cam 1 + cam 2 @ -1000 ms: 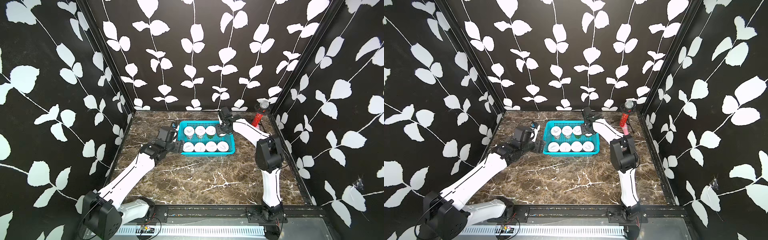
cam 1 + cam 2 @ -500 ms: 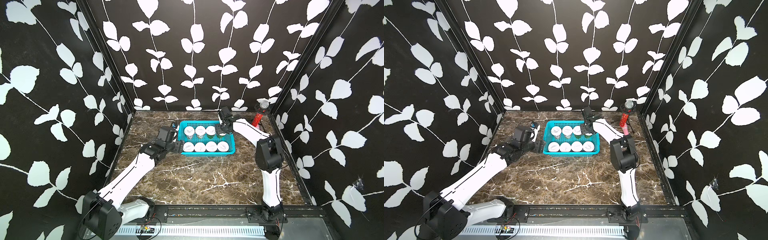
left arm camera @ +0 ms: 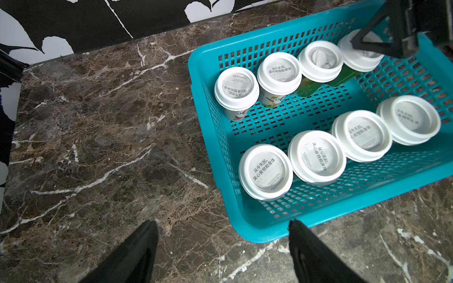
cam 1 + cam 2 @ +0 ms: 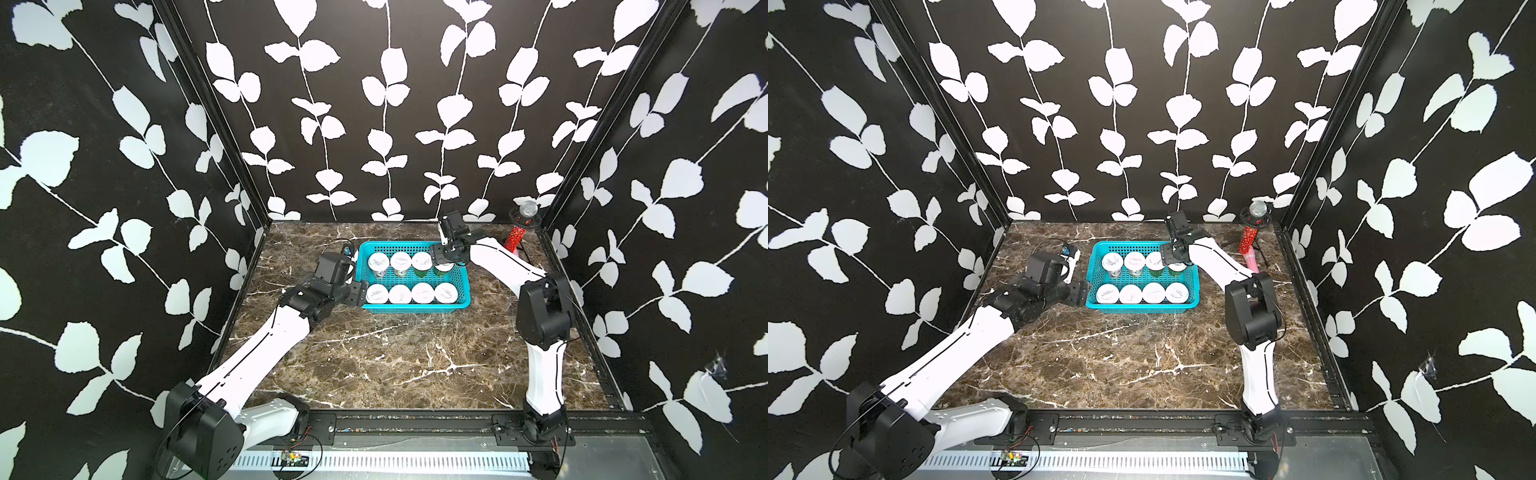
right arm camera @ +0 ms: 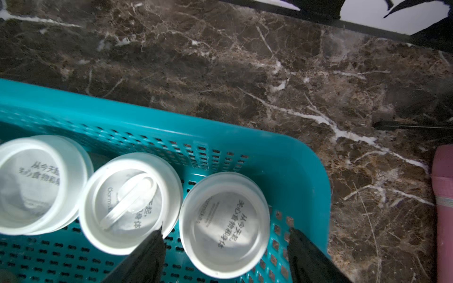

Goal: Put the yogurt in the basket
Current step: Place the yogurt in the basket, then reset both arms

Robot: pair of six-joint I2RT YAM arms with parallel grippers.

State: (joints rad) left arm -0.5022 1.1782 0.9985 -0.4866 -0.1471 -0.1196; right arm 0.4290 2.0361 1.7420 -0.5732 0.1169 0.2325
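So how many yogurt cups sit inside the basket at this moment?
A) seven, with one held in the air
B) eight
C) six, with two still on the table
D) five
B: the left wrist view shows two rows of four yogurt cups inside the basket, and both top views show none standing on the table.

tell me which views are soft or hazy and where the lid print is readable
Right wrist view: hazy and soft, the yogurt lids milky with smeared print. Left wrist view: crisp, lid print readable, only the left gripper fingers soft-edged. Both top views: sharp, but lids in the basket too small and bright to read.
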